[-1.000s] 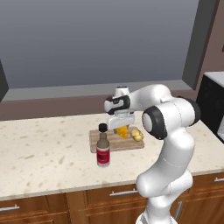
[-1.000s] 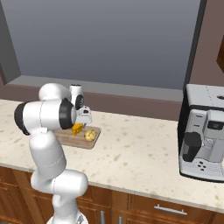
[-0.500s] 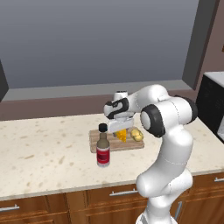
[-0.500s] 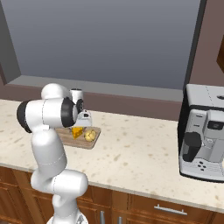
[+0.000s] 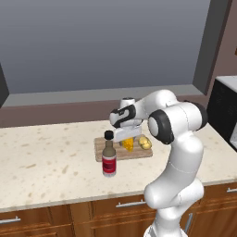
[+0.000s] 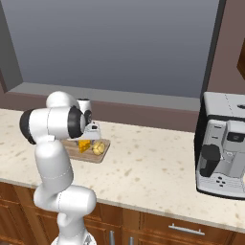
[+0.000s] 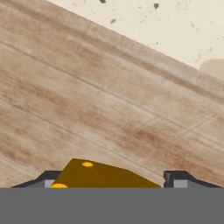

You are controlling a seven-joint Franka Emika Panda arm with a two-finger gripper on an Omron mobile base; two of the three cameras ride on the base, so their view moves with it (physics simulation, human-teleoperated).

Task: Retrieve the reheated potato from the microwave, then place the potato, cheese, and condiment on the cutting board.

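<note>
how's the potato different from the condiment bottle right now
The potato is a low, lumpy, pale yellow oval; the condiment bottle is tall and upright, with a black cap and red label. The potato lies on the cutting board beside the cheese; the bottle stands on the counter, at the board's front edge.

The counter is pale stone with little brown specks. A wooden cutting board lies flat on it. A small bottle stands on the counter just in front of the board. A coffee machine stands far off to the right.
</note>
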